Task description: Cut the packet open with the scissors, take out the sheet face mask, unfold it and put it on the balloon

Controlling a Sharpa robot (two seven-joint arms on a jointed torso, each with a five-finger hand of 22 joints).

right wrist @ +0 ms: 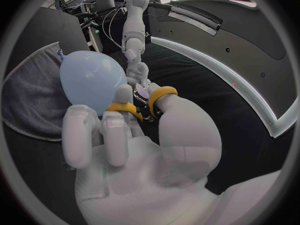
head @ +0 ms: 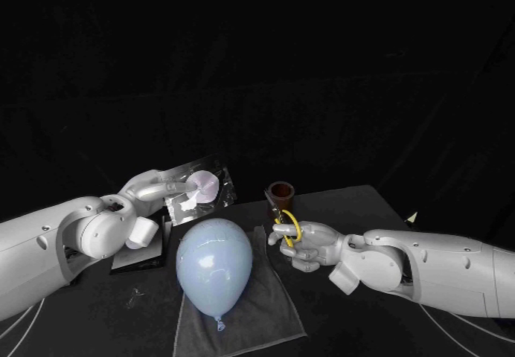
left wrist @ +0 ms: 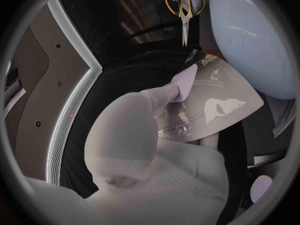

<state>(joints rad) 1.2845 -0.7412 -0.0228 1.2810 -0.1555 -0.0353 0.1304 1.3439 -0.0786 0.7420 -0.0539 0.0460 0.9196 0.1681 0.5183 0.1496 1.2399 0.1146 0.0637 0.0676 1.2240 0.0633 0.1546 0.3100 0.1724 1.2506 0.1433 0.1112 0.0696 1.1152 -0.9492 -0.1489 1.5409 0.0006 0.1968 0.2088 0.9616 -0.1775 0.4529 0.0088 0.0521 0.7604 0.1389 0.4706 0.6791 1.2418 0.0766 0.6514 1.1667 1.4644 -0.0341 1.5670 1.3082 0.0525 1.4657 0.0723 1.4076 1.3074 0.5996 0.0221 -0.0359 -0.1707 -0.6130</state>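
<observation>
**Fig.** L hand [head: 155, 187] pinches packet [head: 204, 186] by its left side, holding it upright in the air over the table's [head: 345, 205] rear-left part, broad face twd robot. Packet is prob. light, floppy, slick film, so grip at the side and leave the top strip free for the cut. R hand [head: 313, 249] grips scissors [head: 289, 225] through the yellow loops, blades together, tips twd packet, not touching. Balloon [head: 215, 260] lies on towel [head: 269, 312], long axis rear-to-front, knot twd front edge. It is fragile near the blades.
</observation>
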